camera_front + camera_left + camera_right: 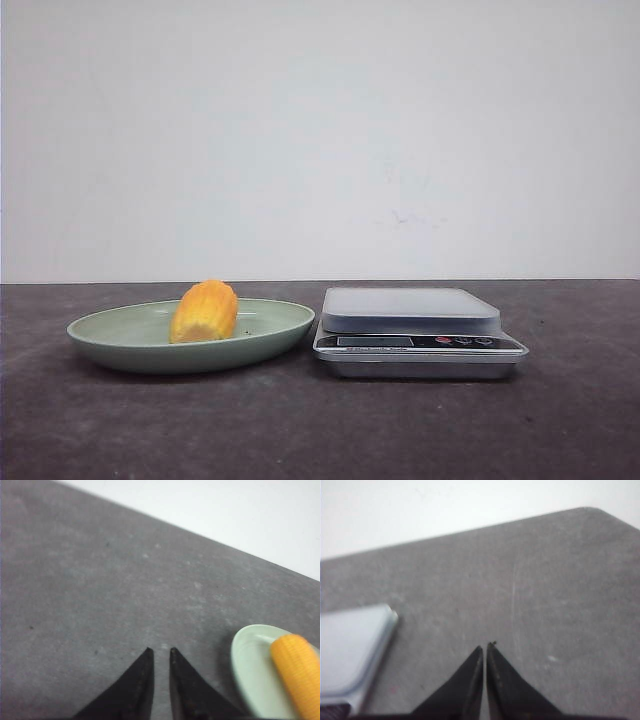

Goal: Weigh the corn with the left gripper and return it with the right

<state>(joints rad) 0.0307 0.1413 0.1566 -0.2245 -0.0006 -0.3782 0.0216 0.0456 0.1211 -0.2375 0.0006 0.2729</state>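
Note:
The corn (205,312), a stubby yellow-orange cob piece, lies in a pale green plate (120,345) on the left of the dark table. A silver kitchen scale (410,310) stands just right of the plate, with nothing on its platform. Neither gripper shows in the front view. In the left wrist view my left gripper (160,651) is empty over bare table, its black fingers nearly together with a thin gap; the plate (250,665) and corn (297,672) lie off to one side. My right gripper (485,646) is shut and empty over bare table beside the scale (350,645).
A white wall stands behind the table's far edge. The scale's display and buttons (465,341) face the front. The table's rounded corner (592,510) shows in the right wrist view.

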